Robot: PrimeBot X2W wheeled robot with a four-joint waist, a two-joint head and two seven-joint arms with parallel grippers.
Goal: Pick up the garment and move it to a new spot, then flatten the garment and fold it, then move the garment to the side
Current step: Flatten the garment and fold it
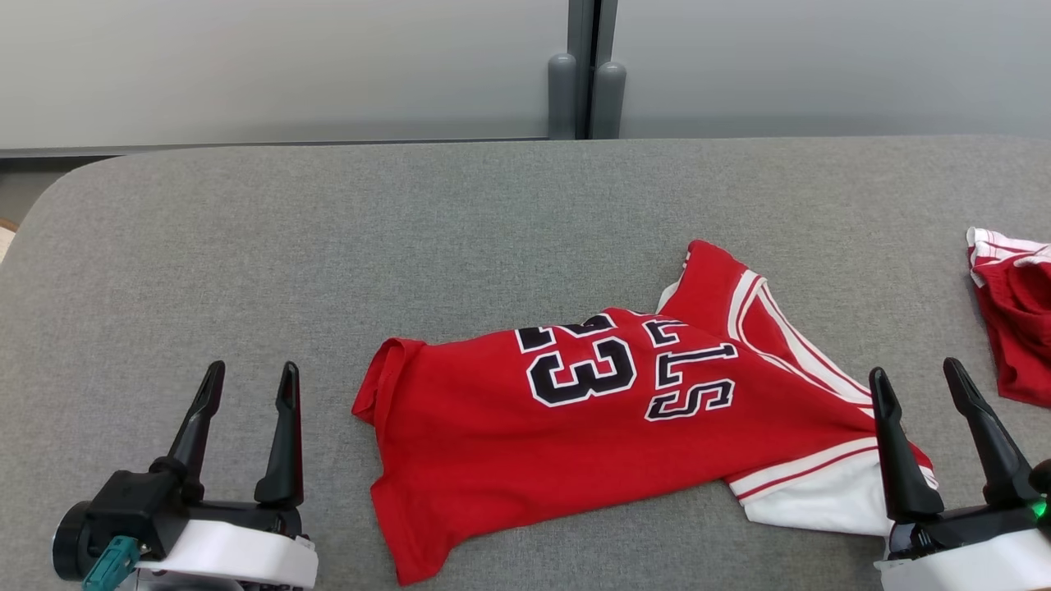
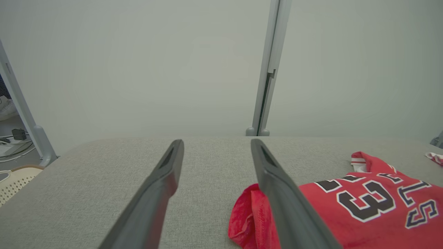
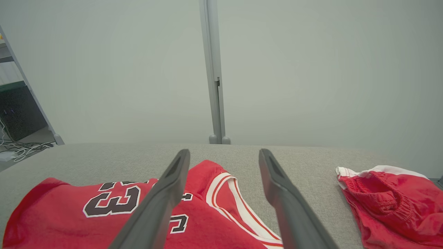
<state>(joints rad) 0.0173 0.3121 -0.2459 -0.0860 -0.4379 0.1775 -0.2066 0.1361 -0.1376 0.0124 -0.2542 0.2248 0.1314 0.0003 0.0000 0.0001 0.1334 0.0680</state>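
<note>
- while both pairs of jaws stand spread wide and hold nothing, the red jersey (image 1: 509, 443) lies rumpled on the grey surface (image 1: 287, 246) between them.
- the right jaws hang partly over its white-trimmed end; its red hem lies near the left jaws, apart from them.
- a second red garment (image 1: 1018, 328) lies bunched beyond the right jaws, on their outer side.

Left gripper (image 1: 252, 367) and right gripper (image 1: 915, 368) are being shown dark-fingered and white-cased; a teal plug (image 1: 111, 562) is being seen lower left.
</note>
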